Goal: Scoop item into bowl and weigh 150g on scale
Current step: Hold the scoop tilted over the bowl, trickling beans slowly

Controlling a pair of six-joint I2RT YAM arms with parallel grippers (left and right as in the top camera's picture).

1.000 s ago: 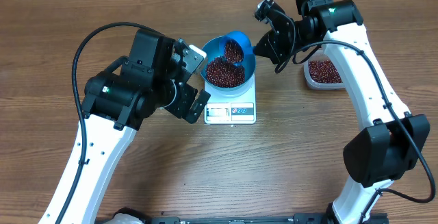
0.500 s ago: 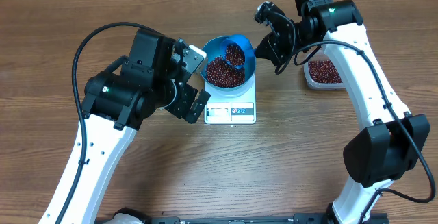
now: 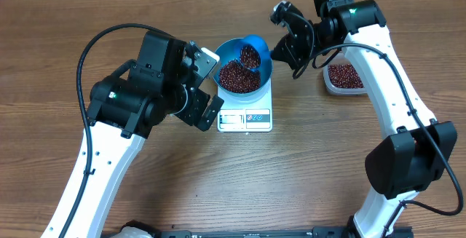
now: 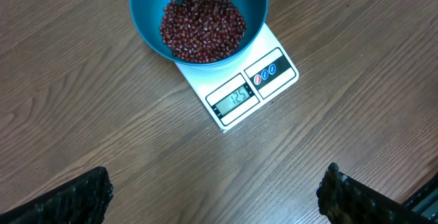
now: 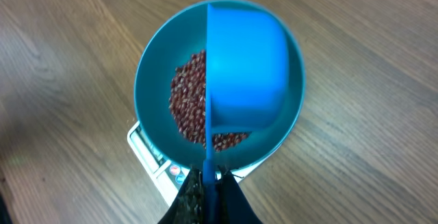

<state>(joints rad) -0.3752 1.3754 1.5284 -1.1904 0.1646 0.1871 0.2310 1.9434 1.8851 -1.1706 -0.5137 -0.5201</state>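
Plainly, the right gripper (image 5: 207, 183) pinches the scoop (image 5: 246, 59) by its handle, tilted above the bowl (image 3: 225, 52) on the scale (image 3: 245, 119), beans (image 3: 237, 78) heaped inside. Dumping the rest at once could overshoot the target. The left gripper (image 3: 210, 84) gapes empty beside the scale.

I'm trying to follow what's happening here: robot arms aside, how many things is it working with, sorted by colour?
Blue: 2, the bowl and the scoop
White: 1, the scale
Clear: 1, the tub
Total: 4
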